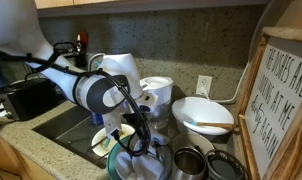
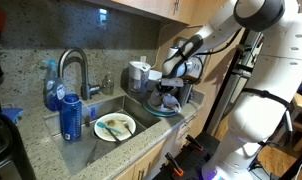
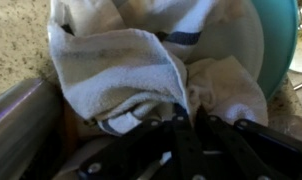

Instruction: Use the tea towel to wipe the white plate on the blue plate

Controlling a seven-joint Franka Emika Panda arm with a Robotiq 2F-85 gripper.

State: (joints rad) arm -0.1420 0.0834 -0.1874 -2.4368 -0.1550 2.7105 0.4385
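The tea towel (image 3: 121, 65), white with blue stripes, hangs bunched over the white plate (image 3: 241, 35), which sits in the blue plate (image 3: 288, 45). In the wrist view my gripper (image 3: 181, 125) is shut on the towel's folds and holds it up over the plate. In both exterior views the gripper (image 1: 131, 140) (image 2: 169, 97) points down over the blue plate (image 1: 126, 168) (image 2: 163, 111) on the counter beside the sink. The towel hides most of the white plate.
A sink (image 2: 91, 115) holds a dirty plate (image 2: 115, 127); a faucet (image 2: 75, 68) and a blue can (image 2: 71, 118) stand by it. A white bowl (image 1: 203, 113), metal cups (image 1: 188, 162), a white appliance (image 1: 156, 92) and a framed sign (image 1: 286, 100) crowd the counter.
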